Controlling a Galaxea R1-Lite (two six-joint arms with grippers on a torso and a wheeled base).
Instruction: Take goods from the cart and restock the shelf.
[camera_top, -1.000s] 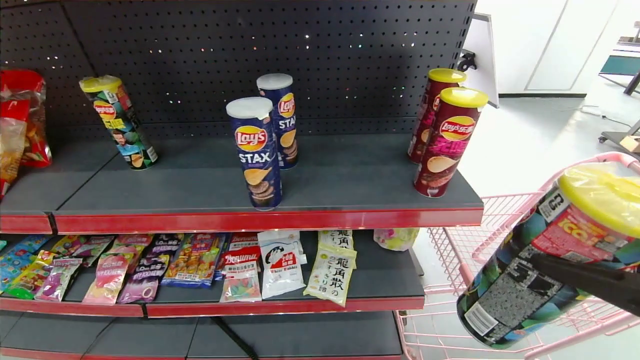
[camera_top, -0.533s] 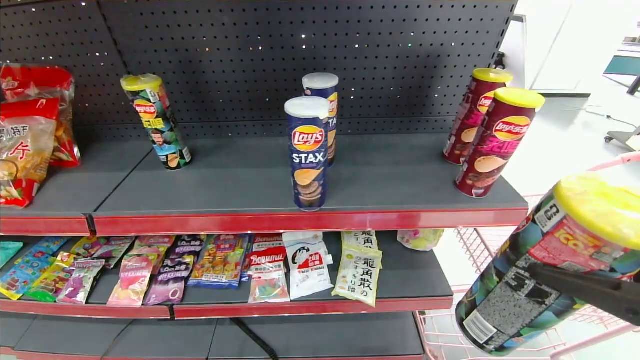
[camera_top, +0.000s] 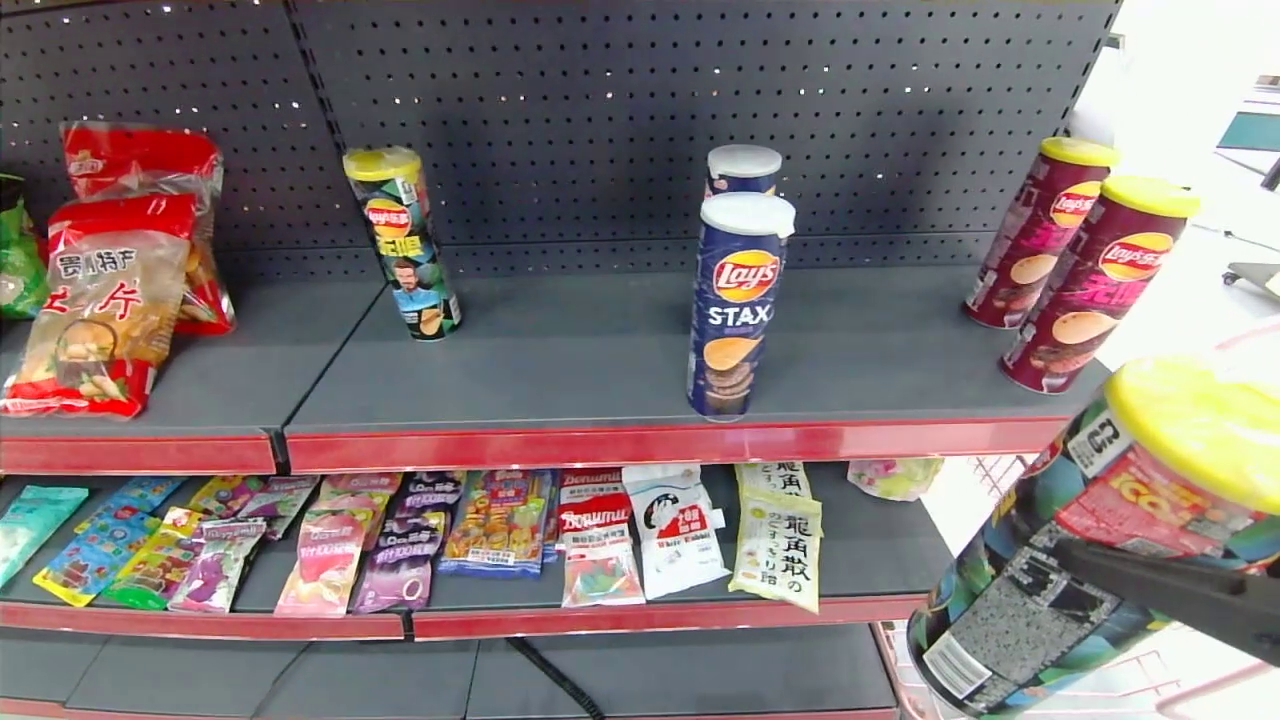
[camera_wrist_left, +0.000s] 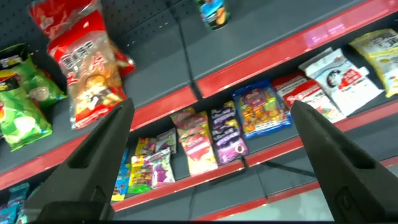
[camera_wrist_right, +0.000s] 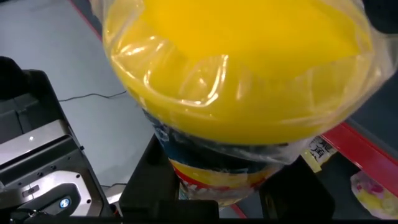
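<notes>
**Item in hand:** chip can, yellow lid, dark patterned wrap. It is tilted and clamped between the fingers of the right gripper, out in front of the right end of the shelf.

**Left gripper**: fingers spread wide, nothing between them, facing the shelf's lower tiers.

**Upper board, left to right:**
- red snack bags, leaning
- matching yellow-lidded can, upright near the back
- two blue cans, one behind the other
- two maroon cans, side by side at the right end

**Board below:** flat sachets laid in a row along the front.
</notes>
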